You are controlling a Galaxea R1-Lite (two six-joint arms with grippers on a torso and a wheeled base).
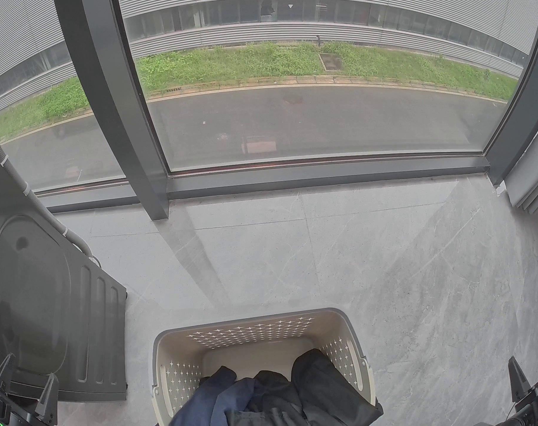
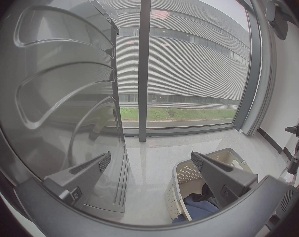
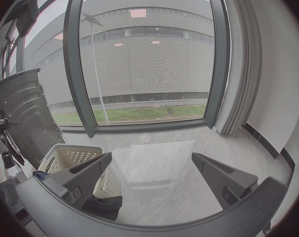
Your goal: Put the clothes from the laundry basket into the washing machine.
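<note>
The clothes (image 1: 316, 386) lie in a heap inside the laundry basket (image 1: 245, 320): dark pieces, with a blue piece on the side toward the washing machine. One dark piece hangs over the basket's rim on the opposite side. I judge that the first step is in hand, taking a piece from the basket; nothing is lifted yet.

The washing machine (image 1: 44, 291) stands just beside the basket, on my left arm's side. I see only its dark ribbed panel, so I cannot tell from here where its door is.

The left gripper (image 2: 150, 154) hangs in front of the machine's panel, its jaws spread wide and holding nothing. The right gripper (image 3: 150, 155) is well apart from the basket on the other side, above the grey floor (image 1: 340, 255), also spread wide and with nothing in it.

For the next move, I think 1 arm must come down over the basket and close on a fold of cloth near the top of the heap. The overhanging piece looks easiest to reach for the right arm. Soft cloth may slip or drag a 2nd piece along with it.
</note>
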